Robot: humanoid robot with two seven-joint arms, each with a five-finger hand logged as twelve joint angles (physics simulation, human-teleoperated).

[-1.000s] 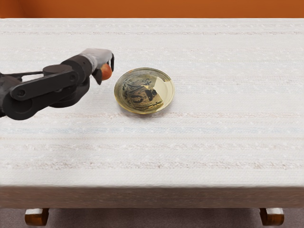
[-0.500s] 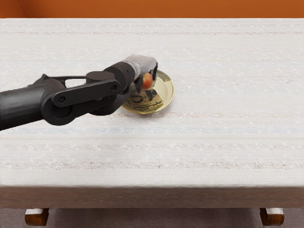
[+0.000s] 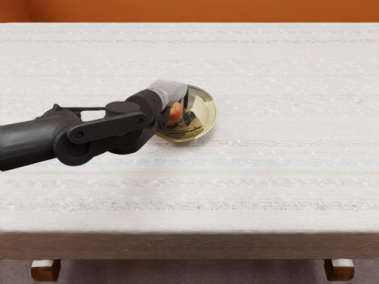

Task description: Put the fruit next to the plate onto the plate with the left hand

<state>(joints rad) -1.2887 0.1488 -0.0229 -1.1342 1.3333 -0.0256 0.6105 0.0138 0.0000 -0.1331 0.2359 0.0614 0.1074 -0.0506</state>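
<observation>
A shiny gold plate (image 3: 204, 112) with a dark pattern lies on the pale table, a little left of its middle. My left arm reaches in from the left edge, and the left hand (image 3: 176, 105) hangs over the plate's left half, hiding that side. The hand is shut on a small orange-red fruit (image 3: 176, 112), which shows between the fingers low over the plate's inside. Whether the fruit touches the plate I cannot tell. The right arm is out of view.
The pale striped table (image 3: 266, 177) fills the view, with an orange wall behind it. Its front edge runs along the bottom, and two wooden feet (image 3: 45, 269) show beneath it.
The left hand carried the fruit from beside the plate's left rim rightward over the plate. In the last half second it sank a little lower and drew slightly left.
</observation>
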